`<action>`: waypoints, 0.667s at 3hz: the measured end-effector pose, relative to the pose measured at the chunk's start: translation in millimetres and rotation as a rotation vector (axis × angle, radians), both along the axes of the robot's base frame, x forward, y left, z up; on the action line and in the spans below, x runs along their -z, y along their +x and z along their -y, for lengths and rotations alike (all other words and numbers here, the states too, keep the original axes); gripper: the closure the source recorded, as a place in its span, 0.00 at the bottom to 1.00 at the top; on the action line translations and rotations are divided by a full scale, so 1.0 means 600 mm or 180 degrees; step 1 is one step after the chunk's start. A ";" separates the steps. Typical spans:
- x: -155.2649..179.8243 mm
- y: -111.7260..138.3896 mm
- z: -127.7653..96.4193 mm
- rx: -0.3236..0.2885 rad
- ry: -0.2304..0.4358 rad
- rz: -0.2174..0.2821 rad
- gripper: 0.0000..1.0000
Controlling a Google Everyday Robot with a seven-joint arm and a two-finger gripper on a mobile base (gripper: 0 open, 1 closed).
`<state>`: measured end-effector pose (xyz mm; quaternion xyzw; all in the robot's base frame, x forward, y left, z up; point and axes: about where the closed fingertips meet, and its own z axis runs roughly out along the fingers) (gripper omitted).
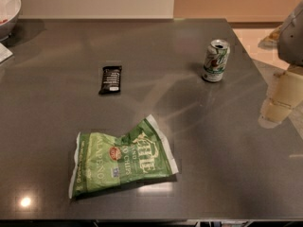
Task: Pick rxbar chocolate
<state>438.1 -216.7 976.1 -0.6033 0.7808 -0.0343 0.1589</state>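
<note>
The gripper point(279, 102) hung at the far right edge of the camera view, a pale cream shape over the right side of the dark grey table point(199, 174), below a grey part of the arm point(292, 32). It was wide open, and it held nothing that could be seen.

The rxbar chocolate point(110, 79) lay flat on the table well to the left of the gripper and a little farther back, apart from everything else. Its black wrapper carried white lettering, too small to read.

Between the bar and the gripper, nearer the gripper and farther back than it, a green-and-white soda can point(216, 60) stood upright with its top opened. Its label showed a red spot, but the brand could not be read with certainty.

A green chip bag point(123, 157) lay crumpled, left of the gripper and closer to the table's near edge. Its white lettering appeared to read "Kettle" and "Chips", with "Jalapeño" running along one side.

Farthest from the gripper, at the back left corner, sat part of a white bowl point(8, 8).
</note>
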 end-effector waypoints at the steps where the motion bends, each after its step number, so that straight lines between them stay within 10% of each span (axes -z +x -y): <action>1: 0.000 0.000 0.000 0.0000 0.0000 0.0001 0.00; 2: -0.006 0.020 -0.009 -0.0083 0.0020 0.0002 0.00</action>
